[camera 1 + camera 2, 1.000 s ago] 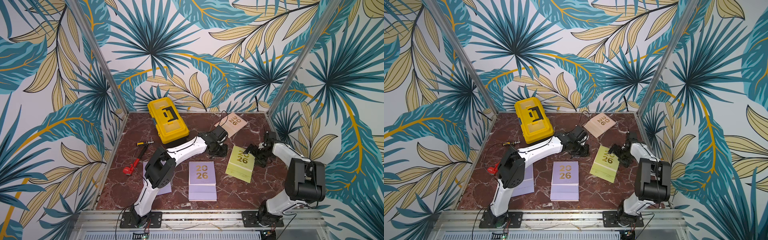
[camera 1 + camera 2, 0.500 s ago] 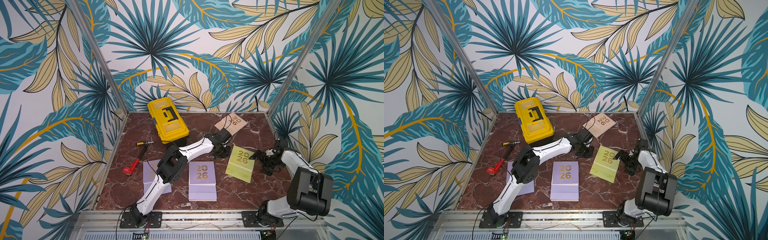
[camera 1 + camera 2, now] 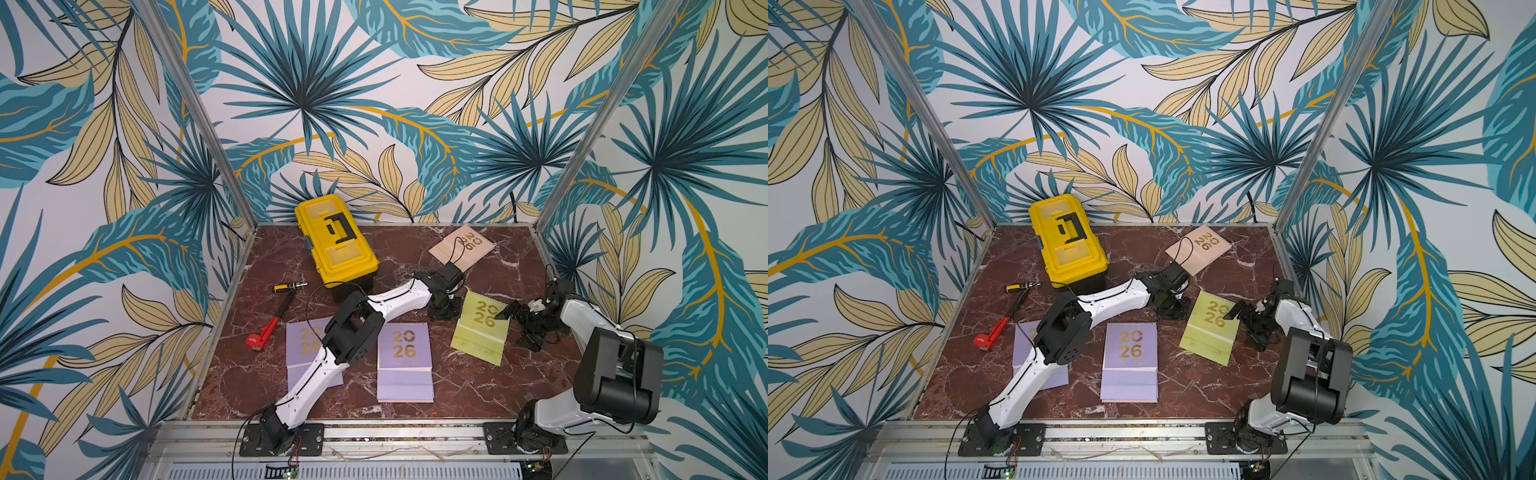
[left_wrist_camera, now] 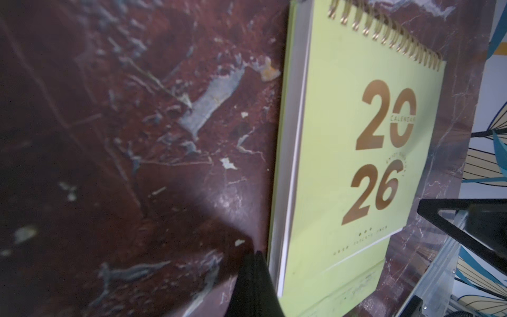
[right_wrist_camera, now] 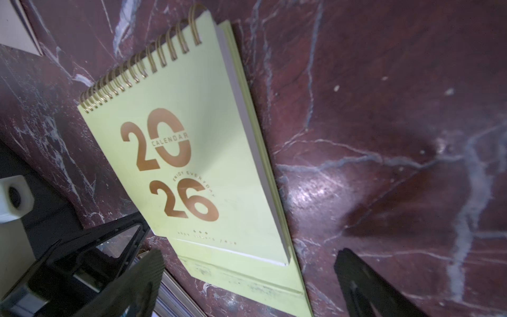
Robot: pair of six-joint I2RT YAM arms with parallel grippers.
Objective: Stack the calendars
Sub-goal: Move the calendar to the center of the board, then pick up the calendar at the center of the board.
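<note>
While the left fingers (image 4: 252,280) are pressed together low over the red-brown marble worktop (image 3: 478,386), just beside the left edge of the flat lime green spiral-bound calendar (image 3: 478,336), the right fingers (image 5: 131,280) stand wide apart just beside its right edge, holding nothing. A pale peach calendar (image 3: 461,247) lies far back, and nearer lie a centre lilac calendar (image 3: 405,357) and a left lilac calendar (image 3: 301,353), partly under the left arm.

Tropical leaf-print walls (image 3: 374,83), red-brown marble floor (image 3: 519,266), aluminium corner posts (image 3: 201,116)
</note>
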